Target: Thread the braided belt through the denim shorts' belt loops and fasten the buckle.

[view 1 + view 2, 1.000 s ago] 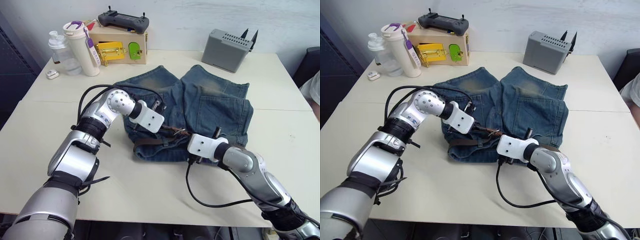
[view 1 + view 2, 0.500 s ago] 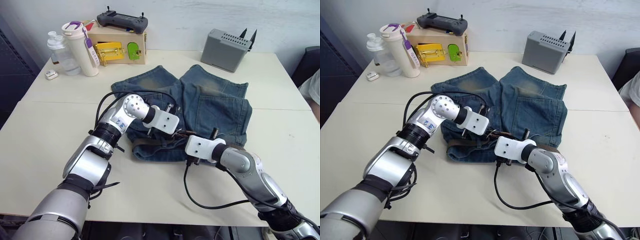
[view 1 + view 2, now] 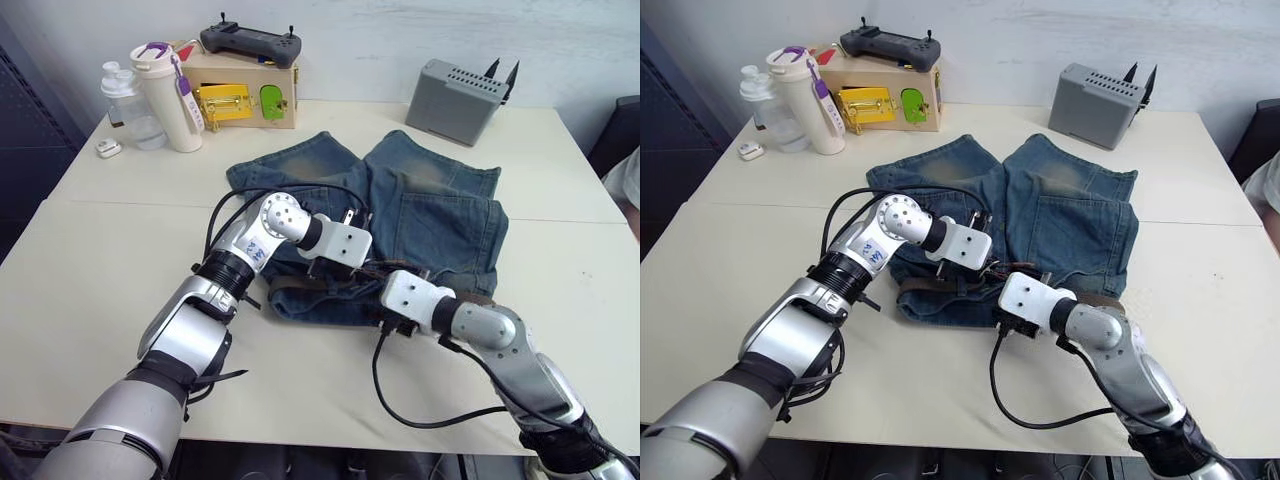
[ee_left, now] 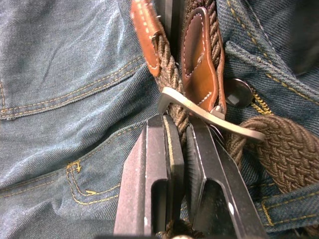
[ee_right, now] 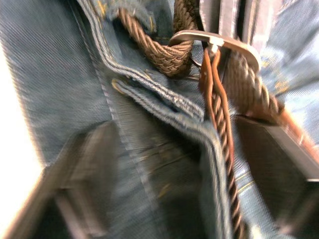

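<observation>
No readable brand or text anywhere tbh, the bits of print on the purple-lidded tumbler (image 3: 165, 92) and the wooden box (image 3: 240, 95) are too small to make out. Your denim shorts (image 3: 400, 215) lie flat mid-table (image 3: 90, 270), waistband toward the robot, legs pointing at the grey box (image 3: 457, 100) at the back. Braided belt (image 4: 172, 74) runs along the waistband, w/ a brown stretch poking out at the shorts' left edge. Both grippers meet at the middle of the waistband, right over the buckle (image 4: 209, 117). Left gripper (image 4: 178, 130) is pinched together on the braided strap just below the silver frame, fingertips touching the frame's edge; tan leather tabs sit just past it, and a metal jeans button is beside them. In the left wrist view another loop of braid curls under the frame's far end. Right gripper (image 3: 1012, 315) sits at the waistband hem just beside the left one; in its wrist view its fingers (image 5: 84, 174) are spread wide either side of a fold of denim w/ the belt's edge running up between them to the buckle, not gripping anything afaict. A belt loop (image 5: 159, 99) lies across the waistband close under the buckle. Game-controller-looking remote (image 3: 250, 42) sits on top of the wooden box, clear bottle (image 3: 128, 105) next to the tumbler.
</observation>
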